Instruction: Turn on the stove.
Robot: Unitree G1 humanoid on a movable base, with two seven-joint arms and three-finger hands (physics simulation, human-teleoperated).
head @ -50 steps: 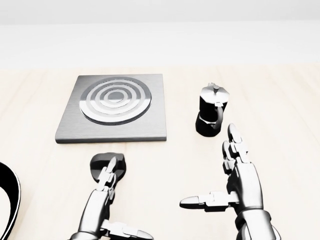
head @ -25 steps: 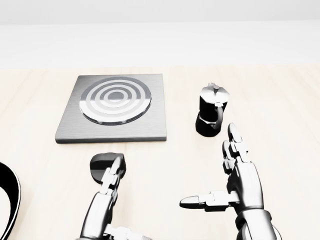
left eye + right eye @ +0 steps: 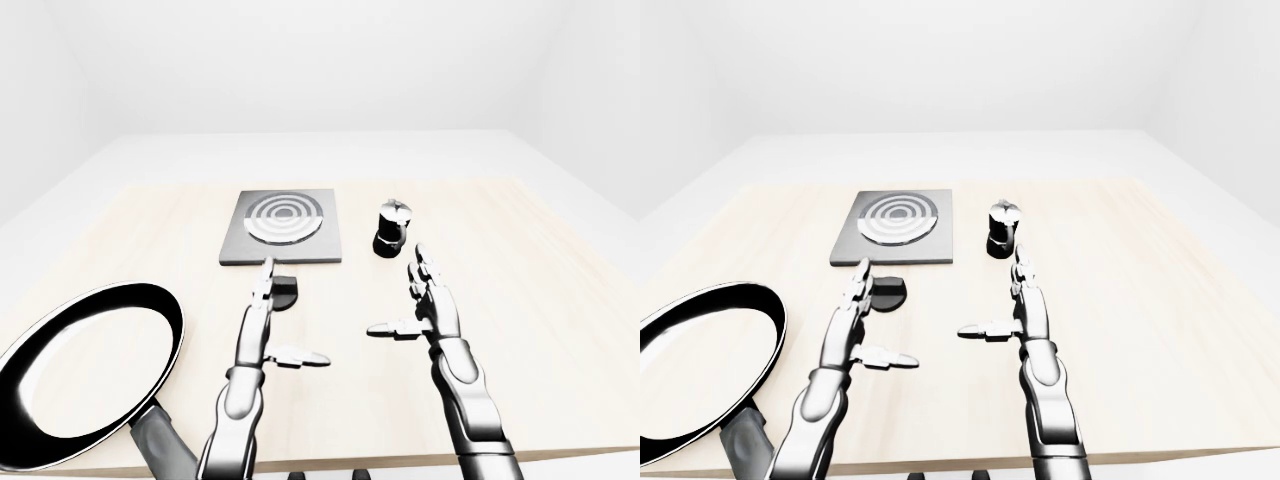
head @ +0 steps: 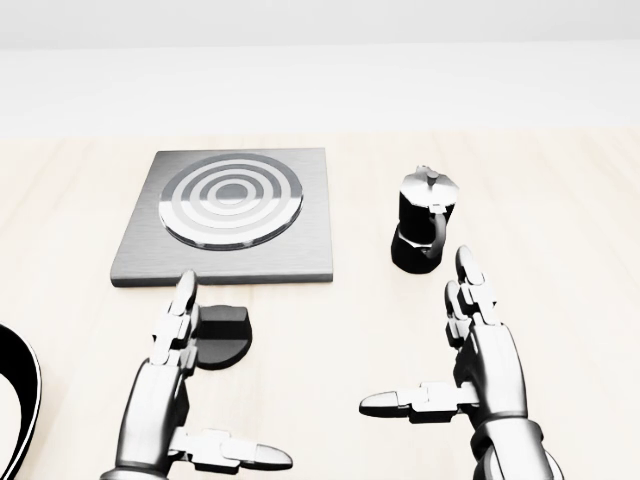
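Note:
The stove (image 4: 140, 262) is a flat grey square plate with a ringed silver burner (image 4: 232, 200), at the upper left of the head view. Its black round knob (image 4: 224, 336) lies on the wooden table just below the plate. My left hand (image 4: 210, 385) is open, its fingers (image 4: 180, 315) stretched along the knob's left side and the thumb spread out below it. I cannot tell whether the fingers touch the knob. My right hand (image 4: 415, 335) is open and empty, to the right of the knob and below the moka pot.
A black moka pot (image 4: 422, 232) stands to the right of the stove, just above my right fingertips. A large black frying pan (image 3: 90, 370) lies at the table's lower left. The table's near edge (image 3: 350, 462) runs along the bottom of the left-eye view.
My left hand has shifted left, from lying over the knob to beside it, so most of the knob now shows. The right hand has not moved.

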